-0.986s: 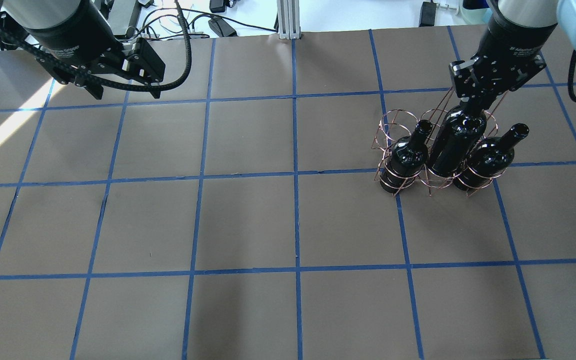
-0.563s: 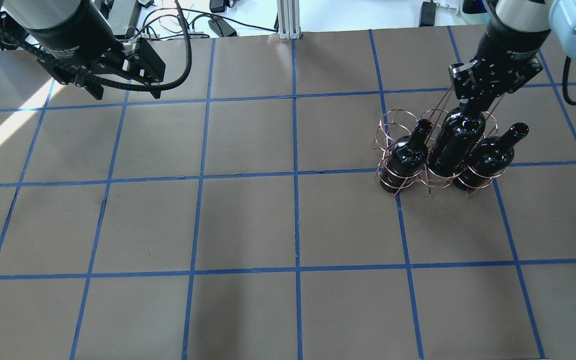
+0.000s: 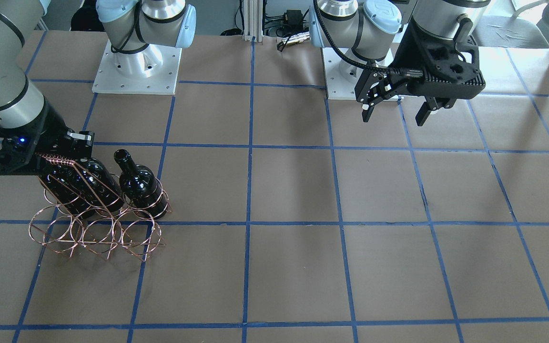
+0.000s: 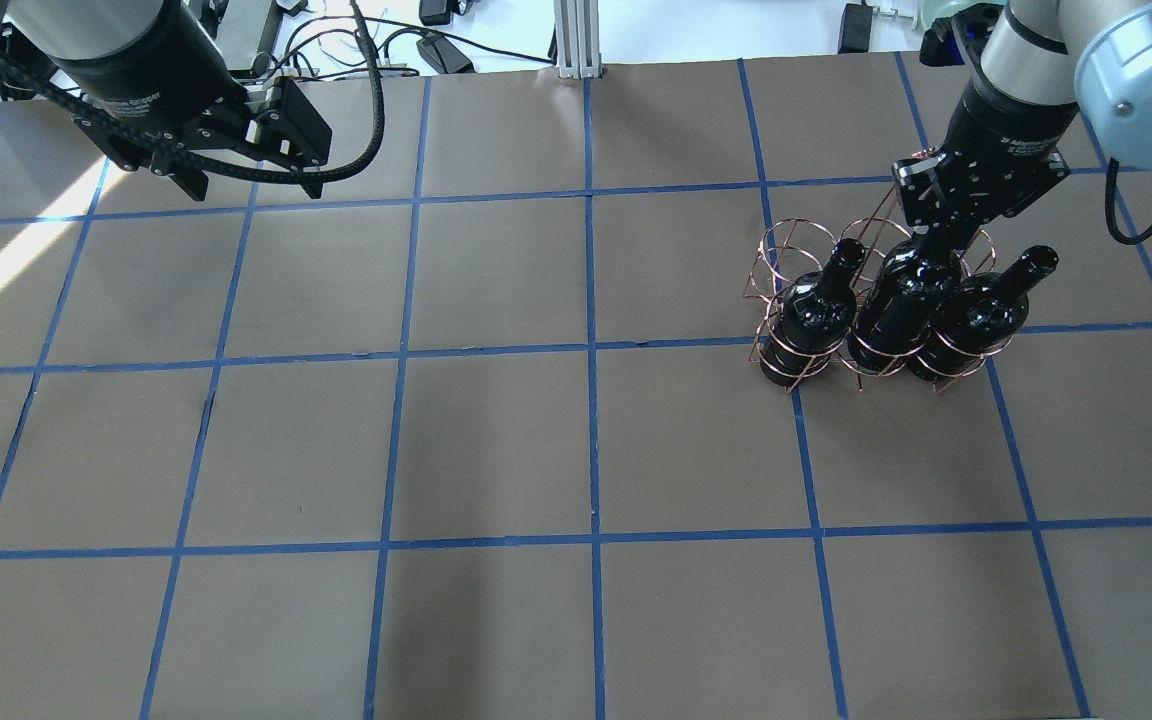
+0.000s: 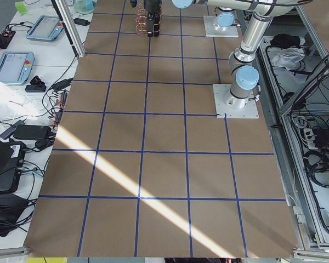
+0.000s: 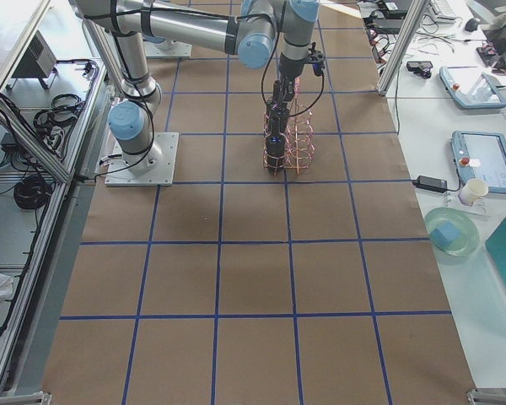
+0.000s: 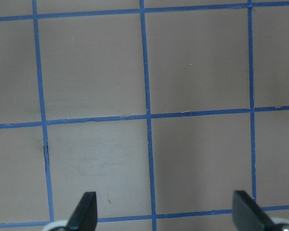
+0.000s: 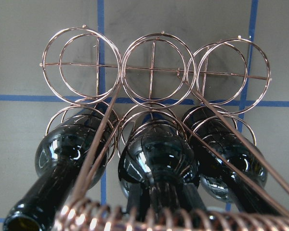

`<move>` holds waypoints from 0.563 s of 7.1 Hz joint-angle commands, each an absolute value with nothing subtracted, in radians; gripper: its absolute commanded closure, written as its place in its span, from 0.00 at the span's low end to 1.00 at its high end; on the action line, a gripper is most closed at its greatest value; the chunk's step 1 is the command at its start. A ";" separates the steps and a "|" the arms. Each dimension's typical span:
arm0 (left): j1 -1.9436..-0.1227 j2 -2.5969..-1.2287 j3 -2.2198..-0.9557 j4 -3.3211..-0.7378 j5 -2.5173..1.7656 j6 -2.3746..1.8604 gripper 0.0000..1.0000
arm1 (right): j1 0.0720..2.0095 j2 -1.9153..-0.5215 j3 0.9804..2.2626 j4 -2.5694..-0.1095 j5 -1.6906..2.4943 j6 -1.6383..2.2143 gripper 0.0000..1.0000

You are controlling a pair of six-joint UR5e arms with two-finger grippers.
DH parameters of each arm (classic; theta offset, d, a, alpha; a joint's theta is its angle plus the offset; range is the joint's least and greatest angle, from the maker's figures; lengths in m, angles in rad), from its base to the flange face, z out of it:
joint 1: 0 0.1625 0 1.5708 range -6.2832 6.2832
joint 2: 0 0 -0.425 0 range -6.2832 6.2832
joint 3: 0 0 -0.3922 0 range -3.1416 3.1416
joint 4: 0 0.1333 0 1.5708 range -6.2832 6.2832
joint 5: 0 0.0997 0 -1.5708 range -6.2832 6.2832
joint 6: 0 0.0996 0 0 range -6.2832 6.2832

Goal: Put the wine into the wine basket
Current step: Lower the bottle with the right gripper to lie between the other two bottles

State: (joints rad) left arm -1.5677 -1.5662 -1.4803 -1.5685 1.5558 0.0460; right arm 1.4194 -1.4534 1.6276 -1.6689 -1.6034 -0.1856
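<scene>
The copper wire wine basket (image 4: 794,238) stands at the table's right, and its near row holds three black bottles. My right gripper (image 4: 936,236) is shut on the neck of the middle wine bottle (image 4: 901,300), which sits low in the middle ring beside the slanted handle. In the right wrist view that bottle (image 8: 156,154) stands between its two neighbours (image 8: 67,154) (image 8: 231,163), and the far row of basket rings (image 8: 82,65) is empty. My left gripper (image 4: 246,185) hangs open and empty over the far left of the table; its fingers (image 7: 86,209) show spread wide.
The other two bottles (image 4: 818,310) (image 4: 981,310) lean in the outer rings on either side of the held one. The brown table with its blue tape grid (image 4: 591,350) is bare between the arms. Cables and a metal post (image 4: 576,40) lie beyond the far edge.
My right gripper has come down with the middle bottle, which now sits deeper in the middle ring. The left arm has not moved.
</scene>
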 commanded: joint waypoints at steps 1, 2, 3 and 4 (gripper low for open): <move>-1.568 -1.566 -1.480 -1.569 1.557 0.046 0.00 | 1.419 -1.448 1.664 -1.706 -1.603 -0.186 0.88; -1.568 -1.566 -1.480 -1.568 1.557 0.046 0.00 | 1.419 -1.447 1.666 -1.704 -1.603 -0.183 0.84; -1.568 -1.566 -1.480 -1.568 1.557 0.046 0.00 | 1.419 -1.436 1.677 -1.706 -1.603 -0.181 0.74; -1.568 -1.566 -1.480 -1.569 1.557 0.046 0.00 | 1.419 -1.433 1.677 -1.706 -1.601 -0.175 0.51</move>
State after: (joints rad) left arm -1.5677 -1.5662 -1.4803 -1.5682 1.5570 0.0460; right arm 1.4190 -1.4389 1.6722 -1.7049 -1.6026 -0.1804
